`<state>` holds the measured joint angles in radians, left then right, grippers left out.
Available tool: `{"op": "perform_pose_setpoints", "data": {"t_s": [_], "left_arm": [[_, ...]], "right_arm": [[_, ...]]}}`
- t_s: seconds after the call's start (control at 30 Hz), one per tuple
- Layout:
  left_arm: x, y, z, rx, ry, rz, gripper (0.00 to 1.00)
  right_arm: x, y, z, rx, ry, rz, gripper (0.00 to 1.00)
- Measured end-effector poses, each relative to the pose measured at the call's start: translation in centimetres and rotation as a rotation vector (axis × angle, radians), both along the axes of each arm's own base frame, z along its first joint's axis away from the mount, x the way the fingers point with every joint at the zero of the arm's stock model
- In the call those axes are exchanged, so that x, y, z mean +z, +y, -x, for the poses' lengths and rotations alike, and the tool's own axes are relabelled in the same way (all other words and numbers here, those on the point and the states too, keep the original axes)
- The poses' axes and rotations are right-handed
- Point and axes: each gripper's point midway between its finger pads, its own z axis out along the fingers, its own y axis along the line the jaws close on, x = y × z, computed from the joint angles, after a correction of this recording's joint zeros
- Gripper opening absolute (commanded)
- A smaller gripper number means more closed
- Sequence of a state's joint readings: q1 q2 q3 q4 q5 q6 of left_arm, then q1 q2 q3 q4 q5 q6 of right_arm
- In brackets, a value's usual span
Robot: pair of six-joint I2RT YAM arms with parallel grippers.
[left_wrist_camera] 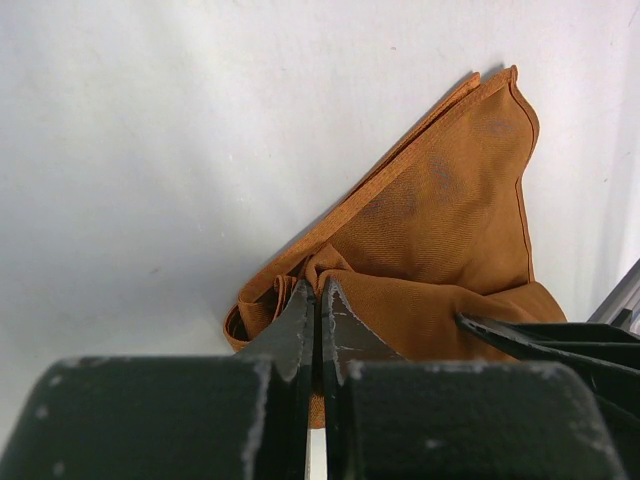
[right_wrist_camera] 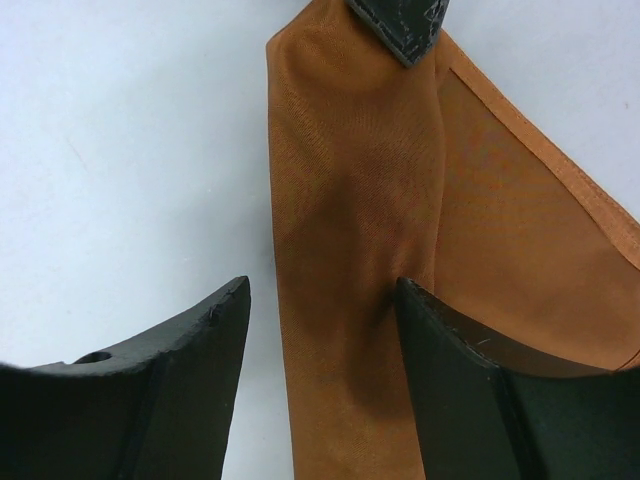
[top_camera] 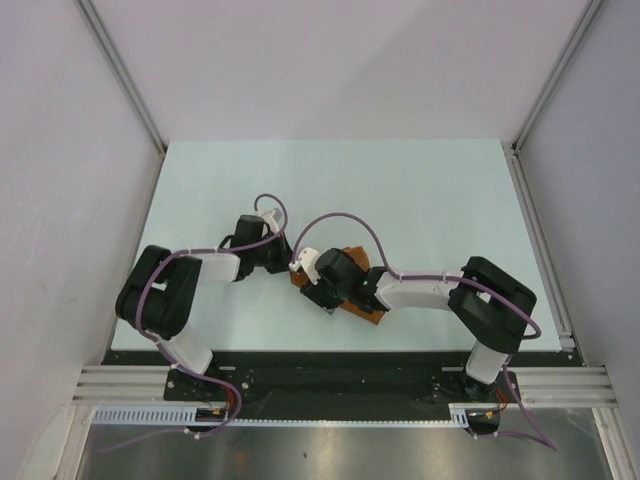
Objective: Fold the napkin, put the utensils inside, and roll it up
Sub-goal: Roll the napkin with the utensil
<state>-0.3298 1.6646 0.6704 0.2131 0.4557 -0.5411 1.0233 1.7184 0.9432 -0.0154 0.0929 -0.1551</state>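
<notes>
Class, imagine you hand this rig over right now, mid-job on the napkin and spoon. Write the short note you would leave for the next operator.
Left tool: shut, apparently pinching a bunched edge of the napkin.
Right tool: open, straddling a narrow rolled or folded band of the napkin, not gripping it.
The napkin lies on the table between the arms.
Spoon: not visible in any view. It may be inside the band, but I cannot tell.
Done: napkin folded, roll apparently begun.
Left: confirm the spoon is inside, then roll up the flat flap beside the band.
</notes>
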Motion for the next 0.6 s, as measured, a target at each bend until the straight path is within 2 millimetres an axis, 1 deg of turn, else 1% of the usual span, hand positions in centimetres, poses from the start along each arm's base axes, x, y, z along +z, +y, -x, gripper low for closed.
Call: {"op": "perform_pose_setpoints", "data": {"t_s": [0.23, 0.27, 0.33, 0.37, 0.4, 0.43, 0.47, 0.5, 0.53, 0.57, 0.6], "left_arm": [[0.0, 0.0, 0.0, 0.0, 0.007, -0.002, 0.01], [0.1, 0.0, 0.0, -0.001, 0.007, -0.002, 0.02], [0.1, 0.0, 0.0, -0.001, 0.007, -0.001, 0.1], [0.1, 0.0, 0.0, -0.001, 0.007, -0.002, 0.15], [0.1, 0.0, 0.0, 0.0, 0.008, -0.002, 0.22], [0.2, 0.0, 0.0, -0.001, 0.008, -0.003, 0.26], [0.3, 0.0, 0.0, 0.002, 0.008, -0.003, 0.31], [0.4, 0.1, -0.1, 0.003, 0.008, -0.006, 0.45], [0.7, 0.1, -0.2, 0.004, 0.004, -0.008, 0.54], [0.9, 0.1, -0.3, 0.003, -0.004, -0.013, 0.63], [1.4, 0.2, -0.5, 0.013, -0.01, -0.011, 0.74]], "right_arm": [[-1.1, -0.5, -0.8, -0.025, 0.004, 0.019, 0.66], [-1.2, -0.6, -0.9, -0.029, 0.004, 0.022, 0.66], [-1.3, -0.6, -1.3, -0.043, 0.003, 0.022, 0.64], [-1.4, -0.6, -1.5, -0.048, 0.005, 0.022, 0.61], [-1.4, -0.6, -1.7, -0.053, 0.007, 0.023, 0.59], [-1.4, -0.6, -1.8, -0.058, 0.011, 0.024, 0.57], [-1.5, -0.6, -1.9, -0.066, 0.02, 0.024, 0.51], [-1.5, -0.5, -1.9, -0.07, 0.028, 0.025, 0.47], [-1.5, -0.5, -1.8, -0.072, 0.037, 0.026, 0.39], [-1.6, -0.5, -1.7, -0.074, 0.046, 0.024, 0.36], [-1.7, -0.5, -1.6, -0.076, 0.063, 0.019, 0.34]]}}
